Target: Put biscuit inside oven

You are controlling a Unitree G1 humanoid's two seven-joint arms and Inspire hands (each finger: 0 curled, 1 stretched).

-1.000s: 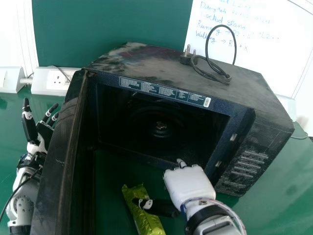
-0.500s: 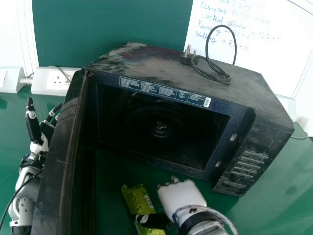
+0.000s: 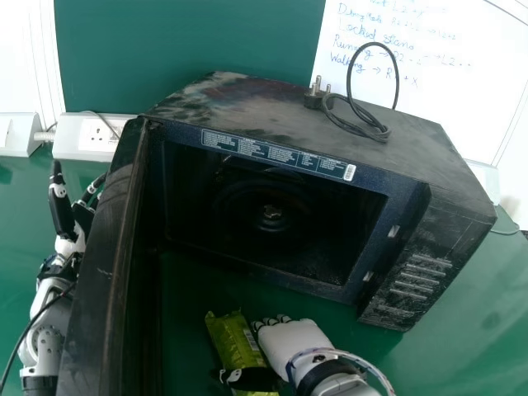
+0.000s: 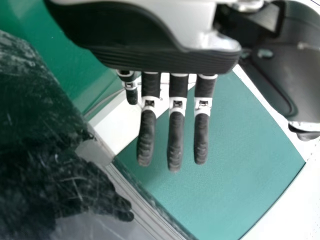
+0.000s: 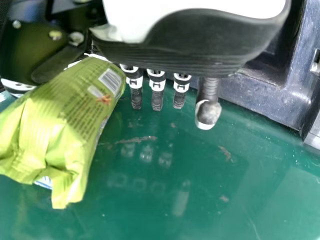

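Note:
In the head view the right hand [image 3: 293,342] is beside the green biscuit pack [image 3: 233,337] in front of the oven [image 3: 272,206], its thumb across the pack's near part. The right wrist view has the right hand [image 5: 195,45] with curled fingers against one end of the biscuit pack [image 5: 65,115], which sits between thumb and fingers. The pack touches the table. Outside the oven's open door, the left hand [image 3: 68,223] has straight fingers, as does the left hand [image 4: 175,115] in the left wrist view.
The oven door [image 3: 107,280] stands wide open on the left, between the left arm and the pack. A power cable with its plug [image 3: 315,95] lies on the oven's top. A wall socket [image 3: 95,136] is behind at the left. The oven sits on a green table [image 3: 462,346].
The right hand has moved left and back from the oven's opening to the pack, its fingers curling in. The pack has turned slightly, uncovering its barcode. The left hand has shifted slightly right.

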